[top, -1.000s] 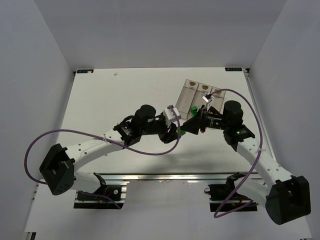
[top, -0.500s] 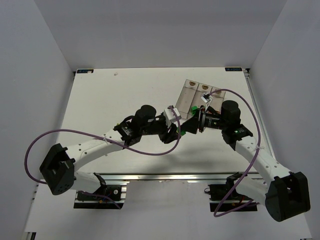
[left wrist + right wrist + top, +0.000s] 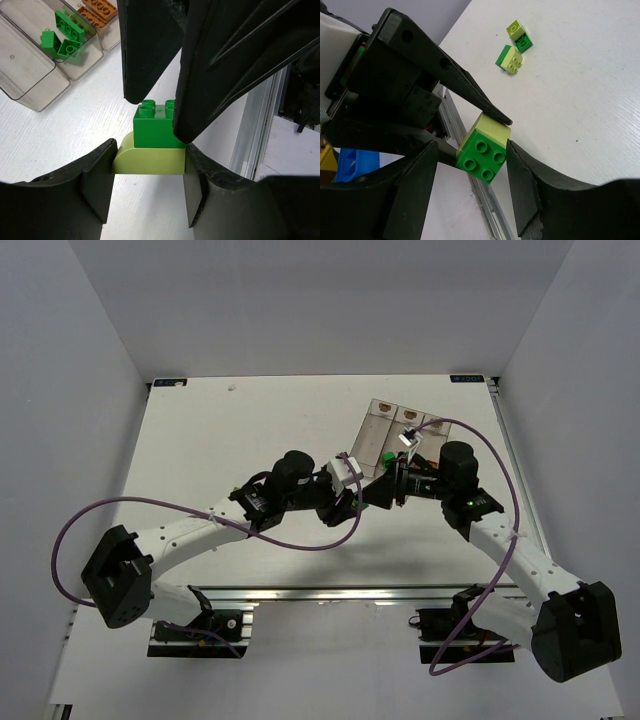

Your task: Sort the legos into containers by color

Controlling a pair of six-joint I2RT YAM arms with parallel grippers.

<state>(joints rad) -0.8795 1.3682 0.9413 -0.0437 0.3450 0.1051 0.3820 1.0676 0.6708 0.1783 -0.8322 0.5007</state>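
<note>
My left gripper (image 3: 150,170) is shut on a yellow-green curved brick (image 3: 150,161) and holds it above the table. A dark green brick (image 3: 152,127) is stuck on top of it. My right gripper (image 3: 472,150) is open and straddles the dark green brick (image 3: 482,161), with a gap at one finger. The two grippers meet in the top view, left (image 3: 350,505) and right (image 3: 374,495). The clear containers (image 3: 398,428) lie just behind them. One bin holds green bricks (image 3: 62,35) and another holds orange bricks (image 3: 97,10).
Two loose stacked pairs of yellow-green and dark green bricks (image 3: 519,36) (image 3: 510,59) lie on the white table. An aluminium rail (image 3: 330,592) runs along the near table edge. White walls enclose the table on three sides.
My right gripper has barely moved, and its fingers now sit around the dark green brick. The left arm has barely moved.
</note>
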